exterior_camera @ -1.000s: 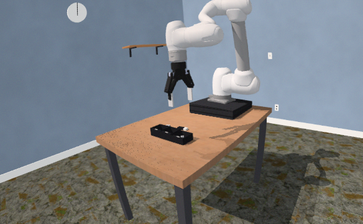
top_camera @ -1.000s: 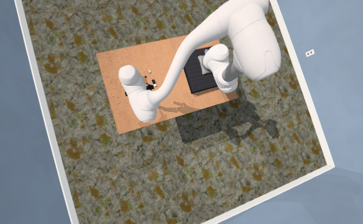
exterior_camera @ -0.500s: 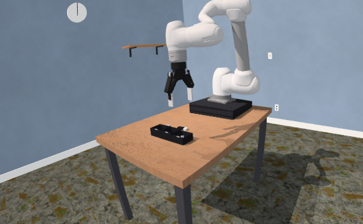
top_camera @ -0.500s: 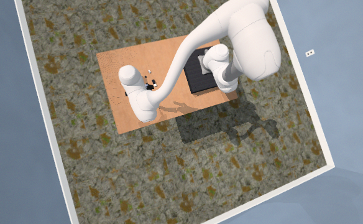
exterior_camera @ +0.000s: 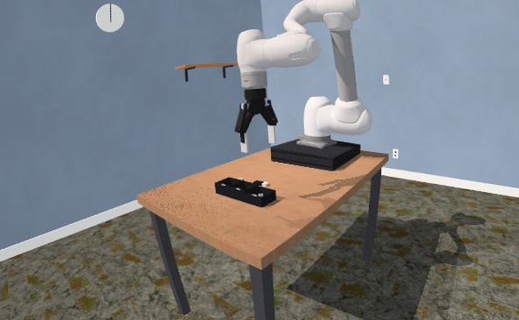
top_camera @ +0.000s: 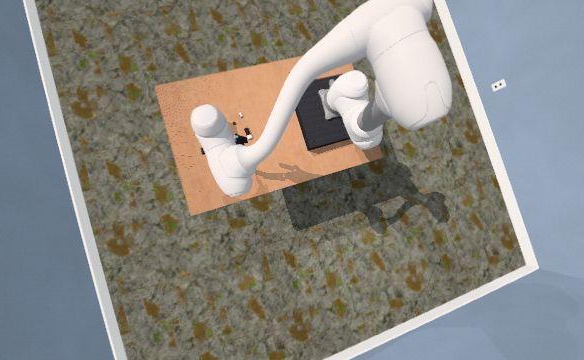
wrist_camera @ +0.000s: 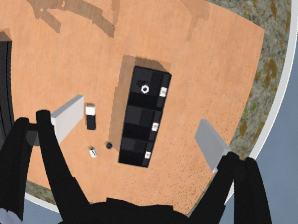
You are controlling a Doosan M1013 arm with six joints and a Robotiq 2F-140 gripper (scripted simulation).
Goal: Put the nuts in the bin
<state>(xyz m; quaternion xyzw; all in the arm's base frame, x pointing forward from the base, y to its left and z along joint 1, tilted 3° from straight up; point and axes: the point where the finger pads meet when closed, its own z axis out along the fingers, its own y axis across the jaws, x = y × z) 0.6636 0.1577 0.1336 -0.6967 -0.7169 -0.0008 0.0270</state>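
Observation:
A long black bin row (wrist_camera: 143, 116) with several compartments lies on the wooden table (exterior_camera: 268, 200); it also shows in the side view (exterior_camera: 245, 192). Small white marks or parts show in its compartments, among them a ring shape (wrist_camera: 144, 88); I cannot read which compartment bears the X. Small loose parts lie on the table beside the bins: a white and black piece (wrist_camera: 89, 115), a small dark piece (wrist_camera: 109, 144) and a small white piece (wrist_camera: 92, 152). They are too small to tell nuts from other parts. My gripper (exterior_camera: 256, 141) hangs high above the table, open and empty, with its fingers spread over the bins.
The arm's black base block (exterior_camera: 315, 153) stands at the table's far end. In the overhead view the arm (top_camera: 272, 115) hides most of the bins; a few small parts (top_camera: 240, 115) show beside it. The table edges are near the bins.

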